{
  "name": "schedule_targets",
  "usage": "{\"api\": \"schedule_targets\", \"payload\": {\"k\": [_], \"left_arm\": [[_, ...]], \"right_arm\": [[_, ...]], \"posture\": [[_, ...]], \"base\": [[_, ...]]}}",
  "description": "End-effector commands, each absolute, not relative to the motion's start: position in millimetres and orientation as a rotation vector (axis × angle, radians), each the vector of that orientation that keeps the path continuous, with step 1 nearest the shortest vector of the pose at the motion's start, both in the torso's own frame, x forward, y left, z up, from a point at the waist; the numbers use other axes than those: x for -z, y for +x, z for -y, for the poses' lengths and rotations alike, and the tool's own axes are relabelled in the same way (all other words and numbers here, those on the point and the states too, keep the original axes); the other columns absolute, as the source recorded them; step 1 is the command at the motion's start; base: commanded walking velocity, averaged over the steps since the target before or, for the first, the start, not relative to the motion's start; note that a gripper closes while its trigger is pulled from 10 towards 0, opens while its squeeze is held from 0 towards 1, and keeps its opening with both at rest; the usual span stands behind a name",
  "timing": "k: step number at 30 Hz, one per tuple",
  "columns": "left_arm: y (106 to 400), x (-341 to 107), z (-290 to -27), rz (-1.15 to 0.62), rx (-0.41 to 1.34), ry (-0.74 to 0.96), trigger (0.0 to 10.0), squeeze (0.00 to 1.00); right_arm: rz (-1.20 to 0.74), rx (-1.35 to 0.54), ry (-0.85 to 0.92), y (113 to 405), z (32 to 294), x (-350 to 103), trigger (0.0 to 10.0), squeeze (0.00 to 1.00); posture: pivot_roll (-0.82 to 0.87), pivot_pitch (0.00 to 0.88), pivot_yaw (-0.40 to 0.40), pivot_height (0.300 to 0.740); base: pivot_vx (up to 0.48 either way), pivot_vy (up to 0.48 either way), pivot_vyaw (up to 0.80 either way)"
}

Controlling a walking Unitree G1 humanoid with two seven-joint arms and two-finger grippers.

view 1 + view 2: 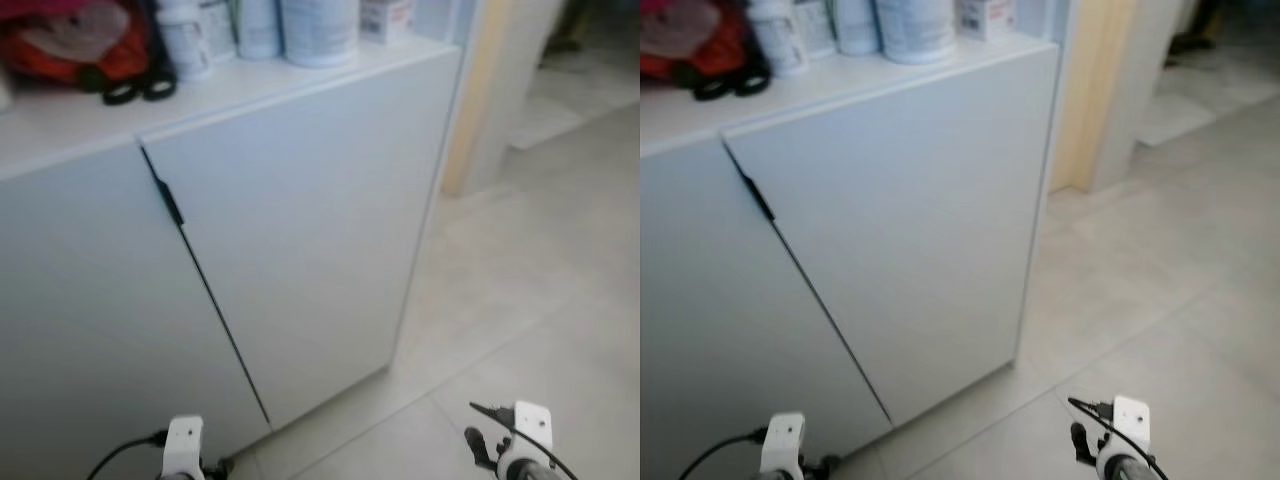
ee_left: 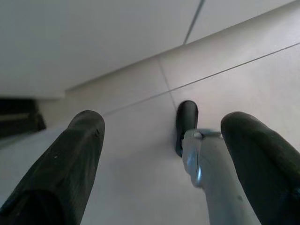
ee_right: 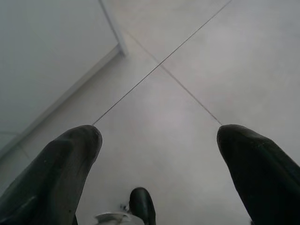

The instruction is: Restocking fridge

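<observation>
A low white cabinet (image 1: 290, 220) with two flat doors stands in front of me; a dark seam with a small black handle (image 1: 168, 198) runs between the doors, which are closed. Both arms hang low at the bottom of the eye views, left wrist (image 1: 183, 446) and right wrist (image 1: 522, 435). In the left wrist view my left gripper (image 2: 161, 154) is open, its fingers spread over the tiled floor with nothing between them. In the right wrist view my right gripper (image 3: 159, 154) is open too, above bare floor tiles near the cabinet's base.
On the cabinet top stand several white bottles and tubs (image 1: 318, 28), a red bag (image 1: 75, 40) and black scissors handles (image 1: 138, 88). Pale tiled floor (image 1: 540, 300) stretches to the right, past a beige wall corner (image 1: 480, 100) toward another room.
</observation>
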State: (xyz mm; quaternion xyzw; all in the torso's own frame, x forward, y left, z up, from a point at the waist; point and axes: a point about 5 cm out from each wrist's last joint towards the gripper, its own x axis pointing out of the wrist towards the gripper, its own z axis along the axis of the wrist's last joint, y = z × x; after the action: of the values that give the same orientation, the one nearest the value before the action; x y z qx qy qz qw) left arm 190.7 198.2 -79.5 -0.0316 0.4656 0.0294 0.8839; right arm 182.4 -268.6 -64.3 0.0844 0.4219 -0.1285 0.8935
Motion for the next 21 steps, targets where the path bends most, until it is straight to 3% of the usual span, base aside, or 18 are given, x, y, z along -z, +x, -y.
{"api": "schedule_targets", "payload": {"k": [1,11,21], "left_arm": [[188.4,80.0,-202.9,-0.980,-0.073,-0.060,10.0,0.00],[188.6,80.7,-198.1,-0.981,-0.074,-0.078,10.0,0.00],[187.8,81.4,-198.5,-0.995,-0.082,-0.077,10.0,0.00]], "right_arm": [[-0.884,0.259,0.178,182.7,265.1,65.5,10.0,0.00],[-0.891,0.242,0.171,182.5,269.4,64.0,10.0,0.00],[-0.892,0.256,0.189,182.2,269.5,64.3,10.0,0.00]], "posture": [[-0.17,0.020,0.059,0.740],[-0.19,0.033,0.031,0.740],[-0.19,0.040,0.038,0.740]], "base": [[0.000,0.000,0.80],[0.000,0.000,0.78],[0.000,0.000,0.00]]}}
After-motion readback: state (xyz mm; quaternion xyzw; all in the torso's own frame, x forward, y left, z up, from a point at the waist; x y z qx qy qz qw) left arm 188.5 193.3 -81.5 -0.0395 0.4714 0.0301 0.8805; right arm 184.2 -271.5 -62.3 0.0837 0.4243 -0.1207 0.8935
